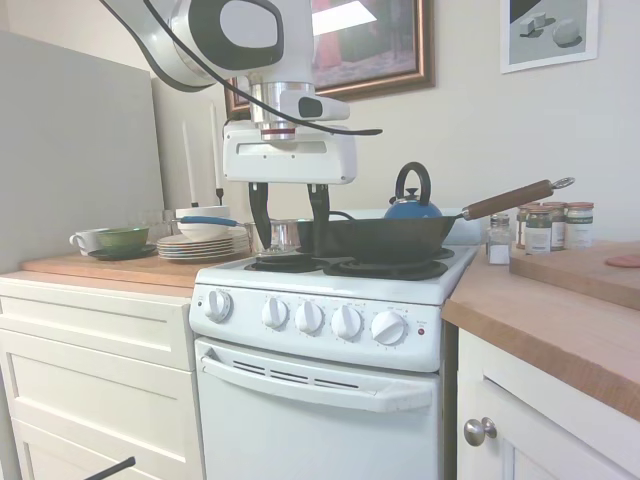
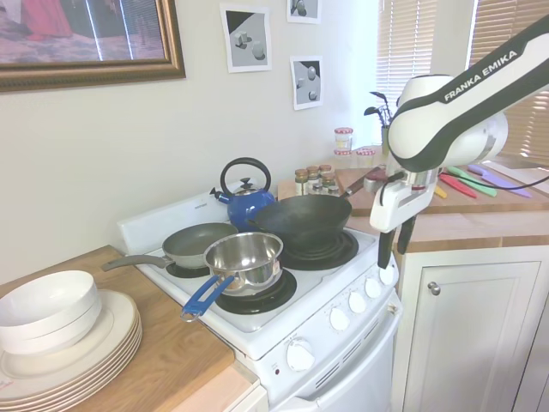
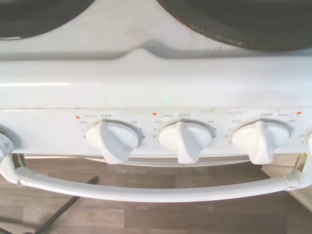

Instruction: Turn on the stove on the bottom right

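While the gripper (image 1: 289,228) hangs at centre frame above the stove's (image 1: 320,345) front edge, its two dark fingers (image 1: 259,222) stand parted, empty and touching nothing. Below them the row of white knobs (image 1: 309,317) crosses the lower middle, between wooden worktops (image 1: 545,310).

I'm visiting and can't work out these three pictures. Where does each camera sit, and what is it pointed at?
First exterior view: low in front of the stove, facing its knobs; the arm and gripper hang above.
Second exterior view: beside the plates, looking along the cooktop; the arm enters from the right.
Wrist view: on the arm, looking down at three knobs and the oven handle; no robot parts show.
Both exterior views share the blue kettle and the black wok.
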{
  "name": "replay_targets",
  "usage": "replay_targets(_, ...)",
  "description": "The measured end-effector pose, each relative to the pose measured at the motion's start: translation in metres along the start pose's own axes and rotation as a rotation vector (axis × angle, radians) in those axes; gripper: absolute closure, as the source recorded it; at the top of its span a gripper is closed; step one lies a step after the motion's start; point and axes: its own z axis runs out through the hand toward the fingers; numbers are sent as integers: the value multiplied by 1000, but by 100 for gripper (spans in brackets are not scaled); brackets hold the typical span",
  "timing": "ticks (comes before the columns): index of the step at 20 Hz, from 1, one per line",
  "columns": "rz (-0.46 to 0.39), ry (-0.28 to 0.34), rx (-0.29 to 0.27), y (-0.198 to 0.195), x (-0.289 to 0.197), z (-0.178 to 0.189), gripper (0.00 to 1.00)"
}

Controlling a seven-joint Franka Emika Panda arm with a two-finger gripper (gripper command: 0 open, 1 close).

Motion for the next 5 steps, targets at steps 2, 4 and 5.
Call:
replay_targets(2,6,2,3,2,0,-2,0)
replay_targets(4,11,2,5,3,1,-3,0)
replay_targets(5,12,2,5,4,1,-4,0)
